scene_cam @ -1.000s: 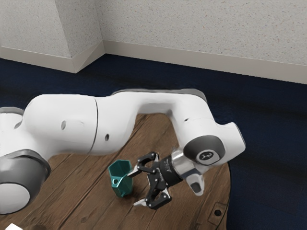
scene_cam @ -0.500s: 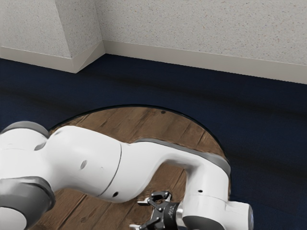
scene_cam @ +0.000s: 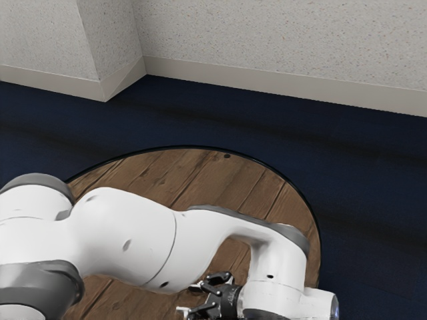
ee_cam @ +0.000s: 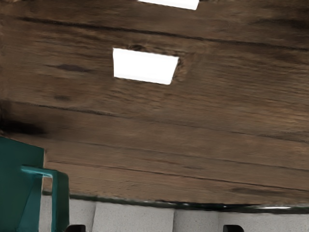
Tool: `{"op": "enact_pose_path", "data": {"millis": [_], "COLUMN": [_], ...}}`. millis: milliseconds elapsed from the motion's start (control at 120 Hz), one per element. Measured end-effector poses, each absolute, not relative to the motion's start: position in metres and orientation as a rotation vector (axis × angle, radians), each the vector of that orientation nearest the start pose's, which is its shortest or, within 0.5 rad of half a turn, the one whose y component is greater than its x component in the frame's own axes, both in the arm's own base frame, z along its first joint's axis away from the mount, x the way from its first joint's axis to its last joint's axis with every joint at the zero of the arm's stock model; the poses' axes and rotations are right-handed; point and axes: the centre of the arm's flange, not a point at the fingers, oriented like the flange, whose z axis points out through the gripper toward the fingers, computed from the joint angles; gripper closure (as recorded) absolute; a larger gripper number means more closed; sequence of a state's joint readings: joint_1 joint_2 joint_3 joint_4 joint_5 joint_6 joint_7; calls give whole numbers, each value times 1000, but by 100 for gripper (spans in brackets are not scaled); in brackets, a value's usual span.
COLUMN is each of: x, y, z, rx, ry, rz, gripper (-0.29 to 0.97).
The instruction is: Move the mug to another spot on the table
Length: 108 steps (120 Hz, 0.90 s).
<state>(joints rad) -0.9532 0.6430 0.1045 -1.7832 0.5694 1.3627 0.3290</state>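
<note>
At the exterior view's left, the white arm (scene_cam: 127,247) comes in low and bends down over the round wooden table (scene_cam: 200,173). Its black gripper (scene_cam: 189,300) sits at the lower edge of that view, close above the tabletop. The two pale-tipped fingers (scene_cam: 195,288) stand apart and are not clamped on anything.

In the wrist view, the teal mug (ee_cam: 17,193) sits just beside the gripper, off to one side of the fingers rather than between them. Its angular handle (ee_cam: 57,193) is turned toward the hand; I cannot tell whether a finger touches it. Ahead of the gripper, farther along the planks, a white square patch (ee_cam: 145,66) lies on the wood.

Beyond the table's rim, toward the exterior view's right, lies dark blue carpet (scene_cam: 360,173), with a speckled wall (scene_cam: 300,33) behind it.
</note>
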Motion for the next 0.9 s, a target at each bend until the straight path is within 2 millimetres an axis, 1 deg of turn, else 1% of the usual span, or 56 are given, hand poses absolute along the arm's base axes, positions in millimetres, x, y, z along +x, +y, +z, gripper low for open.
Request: {"op": "enact_pose_path", "data": {"millis": [58,175,292,408,508,658,775,900], "x": [407,400,406,409,407,409,406,417], "y": [-353,-344,-338,-331,-318,-315,-308,-297], "z": [192,197,202,196,188,187,181,183], "rx": [-1609,-1612,-1617,-1588,-1569,-1551,-1506,-1508], "ry": [1298,1279,1256,1252,1242,1243,1255,1243], "rz": [984,992,973,948,957,938,949,956], "gripper": [36,40,43,44,45,46,46,46]}}
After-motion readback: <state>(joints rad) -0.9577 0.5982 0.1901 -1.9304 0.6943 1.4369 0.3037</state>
